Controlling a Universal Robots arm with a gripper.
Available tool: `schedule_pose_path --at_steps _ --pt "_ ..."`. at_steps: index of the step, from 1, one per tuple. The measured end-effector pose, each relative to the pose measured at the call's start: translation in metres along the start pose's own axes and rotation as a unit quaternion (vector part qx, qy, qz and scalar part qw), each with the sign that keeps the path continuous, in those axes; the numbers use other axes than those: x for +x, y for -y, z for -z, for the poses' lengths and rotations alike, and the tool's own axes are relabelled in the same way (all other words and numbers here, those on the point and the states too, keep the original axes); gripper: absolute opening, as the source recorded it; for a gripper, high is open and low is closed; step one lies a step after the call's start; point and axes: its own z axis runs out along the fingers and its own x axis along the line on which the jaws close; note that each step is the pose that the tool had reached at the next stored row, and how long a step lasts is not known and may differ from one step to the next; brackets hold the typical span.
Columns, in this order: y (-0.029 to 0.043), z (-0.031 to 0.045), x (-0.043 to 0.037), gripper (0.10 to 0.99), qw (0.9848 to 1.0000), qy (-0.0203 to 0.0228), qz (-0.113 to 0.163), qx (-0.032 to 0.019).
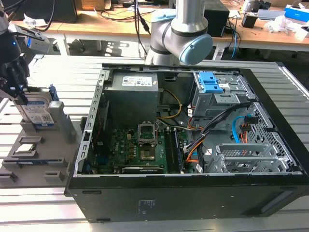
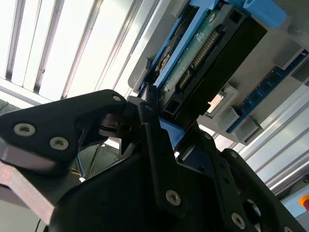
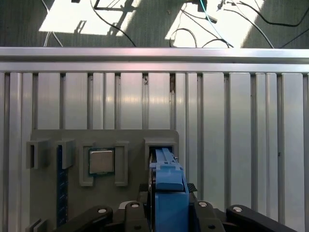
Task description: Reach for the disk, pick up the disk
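The disk (image 1: 39, 112) stands on edge in a slot of the grey holder (image 1: 43, 157) at the exterior view's left, with its white-and-blue label facing out. My gripper (image 1: 20, 94) comes down on it from above, with the jaws on either side of its top edge. In the first wrist view the disk's blue rail (image 3: 168, 186) sits tight between my fingers (image 3: 145, 195), above the holder slot (image 3: 161, 145). The second wrist view shows the disk's green circuit side (image 2: 207, 53) with a finger (image 2: 150, 121) pressed against its edge. The gripper looks shut on the disk.
The grey holder (image 3: 130, 140) also carries a square silver chip (image 3: 101, 161) and a blue strip (image 3: 60, 183). An open black computer case (image 1: 193, 193) lies just to the holder's right in the exterior view. The arm's base (image 1: 183, 29) stands behind it. Everything rests on a slatted metal table (image 3: 241, 145).
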Motion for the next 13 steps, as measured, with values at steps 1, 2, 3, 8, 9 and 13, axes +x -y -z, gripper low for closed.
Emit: schedule_pose_path --at_steps 1,2,3,8,9,13 --pt "0.0000 0.0000 0.0000 0.369 1.0000 0.0000 0.000 0.0000" --pt "0.0000 0.0000 0.0000 0.369 1.0000 0.0000 0.000 0.0000" --pt "0.0000 0.0000 0.0000 0.369 1.0000 -0.0001 0.000 0.0000" --pt "-0.0001 0.0016 0.0000 0.369 1.0000 -0.0001 0.000 0.0000" --pt "-0.0001 0.0022 0.0000 0.369 1.0000 -0.0001 0.000 0.0000" --pt "-0.0003 0.0075 0.0000 0.369 1.0000 -0.0001 0.000 0.0000"
